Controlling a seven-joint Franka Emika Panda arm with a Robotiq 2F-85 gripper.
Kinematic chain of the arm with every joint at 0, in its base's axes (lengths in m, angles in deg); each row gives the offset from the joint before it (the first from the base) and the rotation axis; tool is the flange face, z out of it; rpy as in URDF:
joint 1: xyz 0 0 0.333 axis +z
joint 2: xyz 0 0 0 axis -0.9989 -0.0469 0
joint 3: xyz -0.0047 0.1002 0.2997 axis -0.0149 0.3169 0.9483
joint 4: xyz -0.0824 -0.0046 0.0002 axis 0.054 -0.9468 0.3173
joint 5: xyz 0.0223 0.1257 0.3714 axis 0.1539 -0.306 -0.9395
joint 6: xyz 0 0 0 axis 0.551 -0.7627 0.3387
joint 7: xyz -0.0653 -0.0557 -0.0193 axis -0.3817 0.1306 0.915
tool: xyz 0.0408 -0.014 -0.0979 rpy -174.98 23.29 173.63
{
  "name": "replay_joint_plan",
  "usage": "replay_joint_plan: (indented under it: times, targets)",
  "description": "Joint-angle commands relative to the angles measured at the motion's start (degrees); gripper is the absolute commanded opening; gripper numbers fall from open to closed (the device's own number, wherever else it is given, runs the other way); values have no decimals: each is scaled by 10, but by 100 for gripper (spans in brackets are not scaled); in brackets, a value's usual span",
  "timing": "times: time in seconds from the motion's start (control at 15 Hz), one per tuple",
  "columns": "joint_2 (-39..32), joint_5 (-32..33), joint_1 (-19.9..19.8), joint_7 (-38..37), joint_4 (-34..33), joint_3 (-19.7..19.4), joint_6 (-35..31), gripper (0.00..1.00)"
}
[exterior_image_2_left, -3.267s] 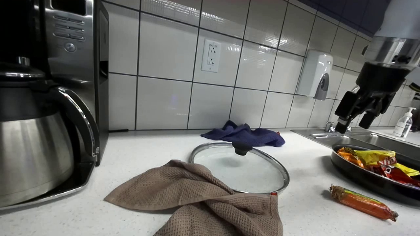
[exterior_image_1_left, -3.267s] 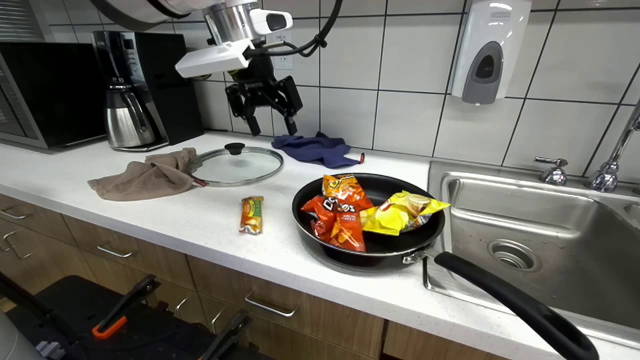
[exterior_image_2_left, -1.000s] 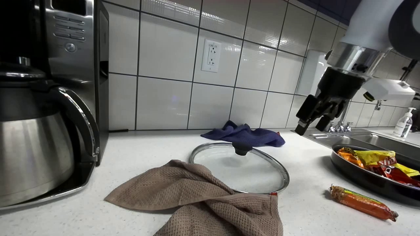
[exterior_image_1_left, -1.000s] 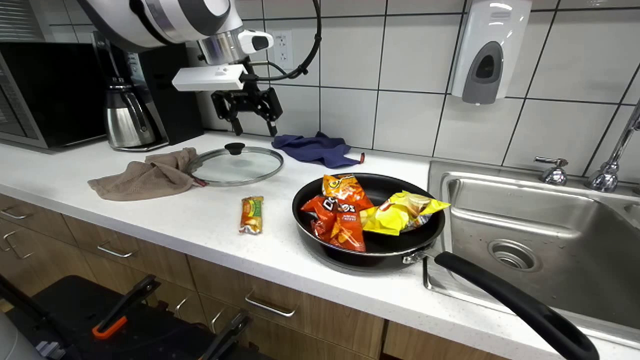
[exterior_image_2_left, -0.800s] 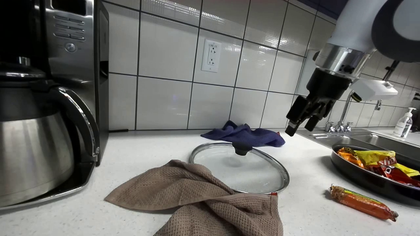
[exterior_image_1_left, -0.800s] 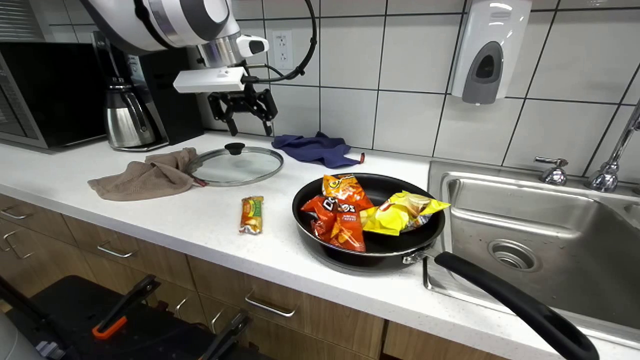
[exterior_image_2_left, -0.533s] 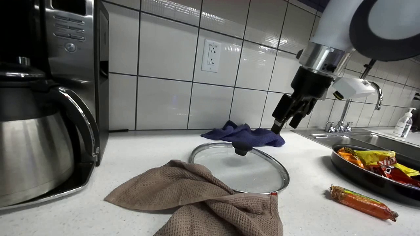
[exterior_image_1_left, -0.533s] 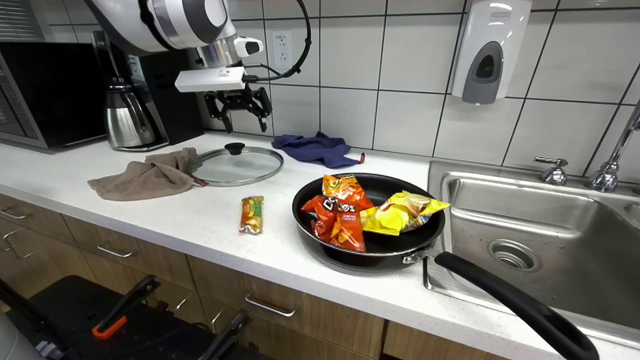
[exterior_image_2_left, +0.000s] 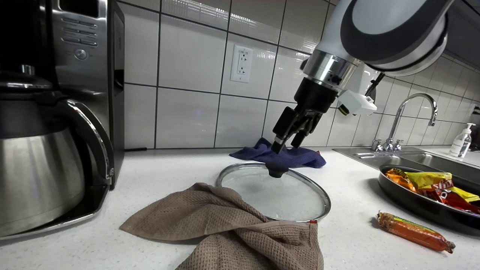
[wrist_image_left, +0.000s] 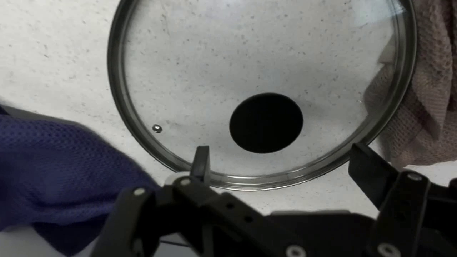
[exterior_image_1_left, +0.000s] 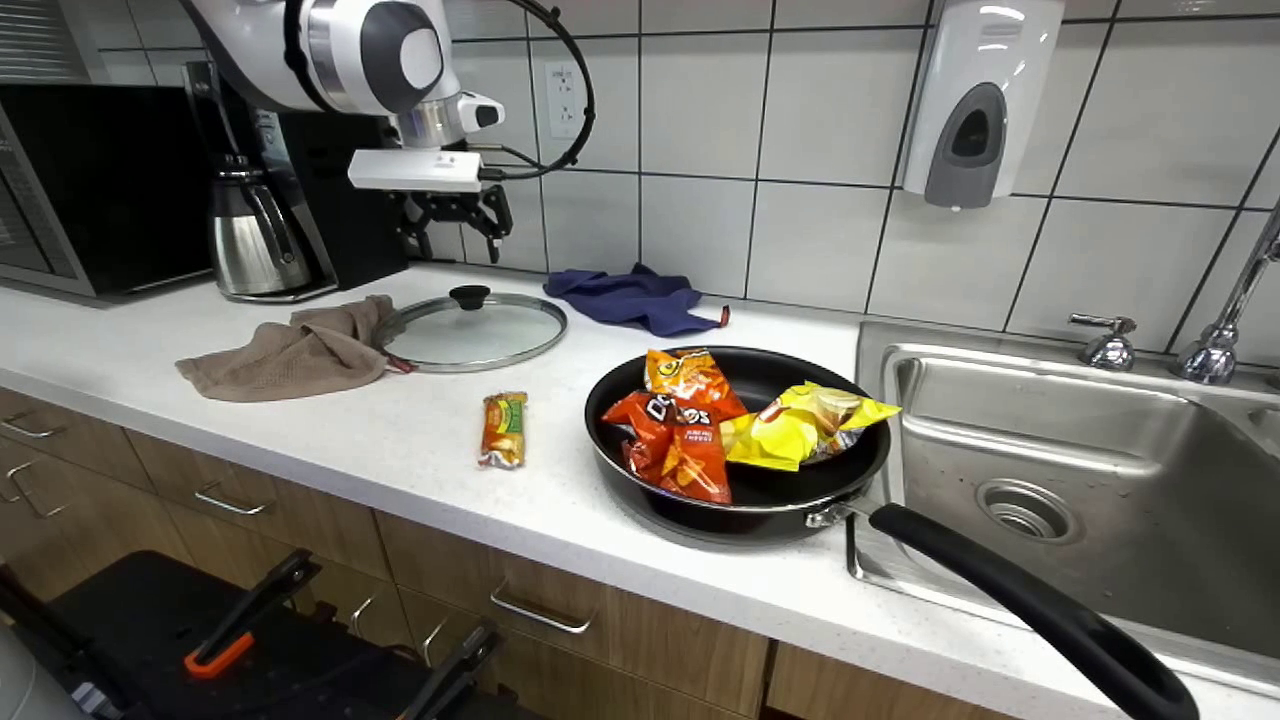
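Note:
My gripper (exterior_image_1_left: 460,253) hangs in the air above the back part of a round glass lid (exterior_image_1_left: 490,340), its jaws wide apart with nothing between them. A steel rim and a black knob (exterior_image_2_left: 276,169) mark the lid, which lies knob up on the counter. From the wrist view, the gripper (wrist_image_left: 280,146) spans the near rim, and the knob (wrist_image_left: 266,123) shows just beyond the fingertips, not touched. A brown cloth (exterior_image_2_left: 221,213) lies against the lid, partly seen through its glass. A dark blue cloth (wrist_image_left: 60,171) is crumpled behind the lid by the wall.
A black frying pan (exterior_image_1_left: 770,368) holds red-orange chip bags (exterior_image_1_left: 690,430) and a yellow bag (exterior_image_1_left: 800,425); its handle reaches over the sink edge. A wrapped snack bar (exterior_image_1_left: 503,430) lies between lid and pan. The coffee maker (exterior_image_2_left: 86,75) stands left, the tiled wall behind.
The arm has swung leftward in both exterior views, from nearer the pan to over the lid. Jaws have stayed open; the lid, cloths, snack bar and pan have not moved.

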Motion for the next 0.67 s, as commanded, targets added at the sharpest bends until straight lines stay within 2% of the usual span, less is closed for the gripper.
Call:
replay_joint_plan:
  times: [0.0, 0.6]
  targets:
    - [-45, -26, -10, 40, -57, 19, 25, 100]
    - [-92, 26, 5, -2, -97, -4, 65, 100]
